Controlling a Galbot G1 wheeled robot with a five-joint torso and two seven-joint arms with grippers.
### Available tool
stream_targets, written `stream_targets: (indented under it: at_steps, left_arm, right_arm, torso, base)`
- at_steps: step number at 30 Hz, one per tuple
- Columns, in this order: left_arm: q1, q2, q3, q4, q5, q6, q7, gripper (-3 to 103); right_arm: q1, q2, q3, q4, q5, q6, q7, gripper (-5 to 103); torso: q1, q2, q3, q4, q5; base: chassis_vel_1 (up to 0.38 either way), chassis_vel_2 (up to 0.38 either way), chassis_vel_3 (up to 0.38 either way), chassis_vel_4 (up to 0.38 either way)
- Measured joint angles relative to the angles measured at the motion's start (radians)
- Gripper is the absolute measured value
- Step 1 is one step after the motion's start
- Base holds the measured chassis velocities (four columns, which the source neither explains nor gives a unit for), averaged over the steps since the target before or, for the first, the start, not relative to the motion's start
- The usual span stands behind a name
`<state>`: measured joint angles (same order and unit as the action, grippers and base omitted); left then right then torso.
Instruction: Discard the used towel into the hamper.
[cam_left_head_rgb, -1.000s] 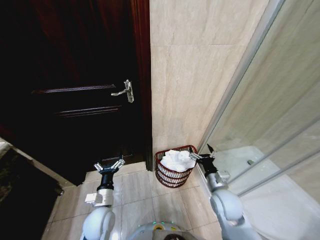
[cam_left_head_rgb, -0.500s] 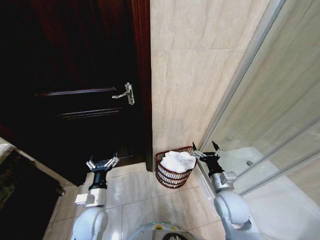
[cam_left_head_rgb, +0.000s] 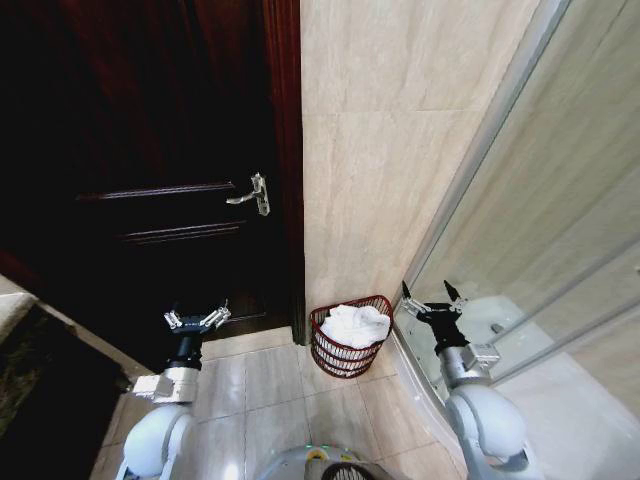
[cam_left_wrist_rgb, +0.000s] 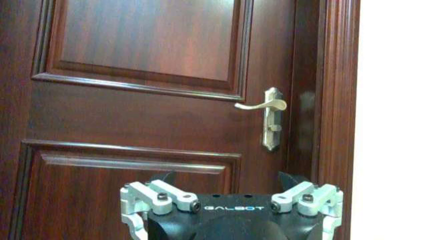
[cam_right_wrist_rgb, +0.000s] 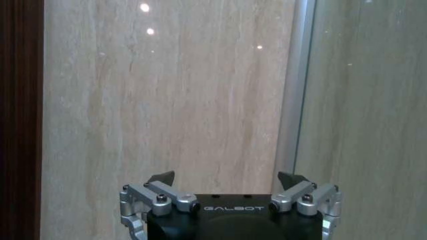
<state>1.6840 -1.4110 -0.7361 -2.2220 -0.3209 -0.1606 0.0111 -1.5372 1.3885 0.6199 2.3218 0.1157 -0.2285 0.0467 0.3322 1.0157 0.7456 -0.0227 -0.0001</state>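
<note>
The hamper (cam_left_head_rgb: 346, 357), a small dark red wire basket, stands on the tiled floor against the beige wall. A crumpled white towel (cam_left_head_rgb: 354, 325) lies inside it, heaped up to the rim. My right gripper (cam_left_head_rgb: 432, 298) is open and empty, held to the right of the hamper and apart from it, in front of the glass panel. My left gripper (cam_left_head_rgb: 197, 315) is open and empty too, off to the left in front of the dark door. In the wrist views each gripper, left (cam_left_wrist_rgb: 227, 179) and right (cam_right_wrist_rgb: 227, 177), shows spread fingers with nothing between them.
A dark wooden door (cam_left_head_rgb: 150, 170) with a metal lever handle (cam_left_head_rgb: 252, 192) stands left of the hamper. A glass shower partition (cam_left_head_rgb: 530, 240) with a metal frame runs along the right. Tiled floor (cam_left_head_rgb: 270, 385) lies in front.
Both arms have spread outward: the right gripper moved right, away from the hamper's rim, and the left gripper moved left. The view has tilted slightly upward. The towel stays in the hamper.
</note>
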Motion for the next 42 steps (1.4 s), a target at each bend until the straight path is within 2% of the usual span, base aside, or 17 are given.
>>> stream_targets:
  at_steps: [13, 42]
  left_arm:
    - [0.000, 0.007, -0.014, -0.009, -0.005, 0.012, -0.001, 100]
    - [0.007, -0.001, -0.022, -0.010, -0.006, -0.005, 0.003, 100]
  right_arm:
    - [-0.005, 0.001, 0.012, 0.015, 0.014, -0.009, -0.001, 100]
    - [-0.003, 0.002, 0.013, 0.030, 0.002, -0.033, -0.001, 100]
  torso:
    - [0.030, 0.063, 0.034, 0.0001, 0.0001]
    - [0.098, 0.213, 0.115, 0.0000, 0.0001]
  base:
    - [0.000, 0.000, 0.000, 0.000]
    - [0.000, 0.000, 0.000, 0.000]
